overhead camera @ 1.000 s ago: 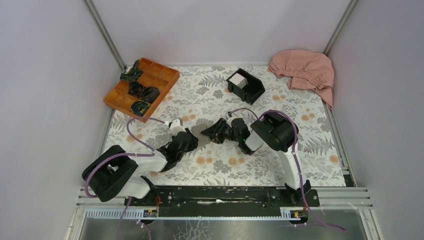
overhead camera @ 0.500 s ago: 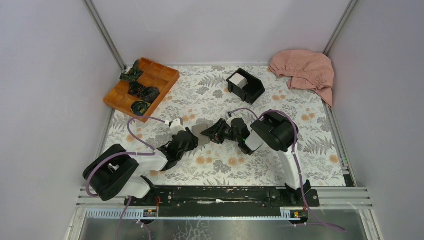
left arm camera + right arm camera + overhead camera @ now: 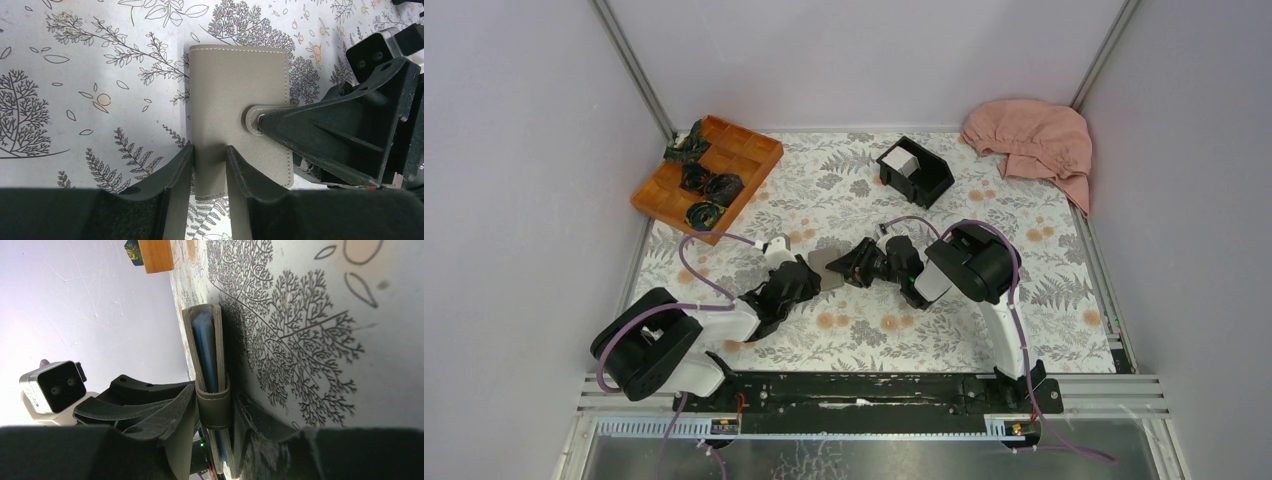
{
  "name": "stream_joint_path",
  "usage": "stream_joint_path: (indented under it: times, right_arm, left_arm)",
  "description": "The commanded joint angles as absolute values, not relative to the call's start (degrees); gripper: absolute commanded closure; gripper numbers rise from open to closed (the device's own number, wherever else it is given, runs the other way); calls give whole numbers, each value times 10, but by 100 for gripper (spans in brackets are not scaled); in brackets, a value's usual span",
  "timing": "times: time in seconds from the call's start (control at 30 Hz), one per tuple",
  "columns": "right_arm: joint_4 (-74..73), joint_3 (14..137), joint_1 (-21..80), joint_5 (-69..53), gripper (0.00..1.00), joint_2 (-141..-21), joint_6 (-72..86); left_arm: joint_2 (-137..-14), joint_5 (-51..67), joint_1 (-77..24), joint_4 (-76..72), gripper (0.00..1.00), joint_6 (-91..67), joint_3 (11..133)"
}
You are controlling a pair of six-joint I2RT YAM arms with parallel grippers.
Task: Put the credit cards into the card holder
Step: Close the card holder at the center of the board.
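Observation:
The card holder (image 3: 827,268), a closed grey wallet, lies on the floral cloth between both grippers. In the left wrist view the card holder (image 3: 235,85) has its near edge between the fingers of my left gripper (image 3: 209,165), which is closed on it. My right gripper (image 3: 215,410) is shut on the wallet's strap, one finger above and one below. Edge-on, the card holder (image 3: 205,350) shows its blue inside. In the top view my left gripper (image 3: 812,278) and right gripper (image 3: 849,265) meet at the wallet. A white block sits in a black open box (image 3: 924,180).
An orange compartment tray (image 3: 724,150) with dark coiled items stands at the back left. A pink cloth (image 3: 1034,140) lies at the back right corner. Metal rails run along the table's sides and near edge.

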State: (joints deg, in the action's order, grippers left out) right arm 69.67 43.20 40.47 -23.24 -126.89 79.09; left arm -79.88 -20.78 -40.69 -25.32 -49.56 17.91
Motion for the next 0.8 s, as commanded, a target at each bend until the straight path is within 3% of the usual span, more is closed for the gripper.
stream_joint_path:
  times: [0.0,0.77]
  right_arm:
    - [511,408,429,-212,65,-1348,719]
    - [420,440,439,-167,82,-1340,699]
  left_arm:
    - [-829,-174,-404,-192,65,-480,167]
    - [-849,-167,-401,-202,65,-473,168]
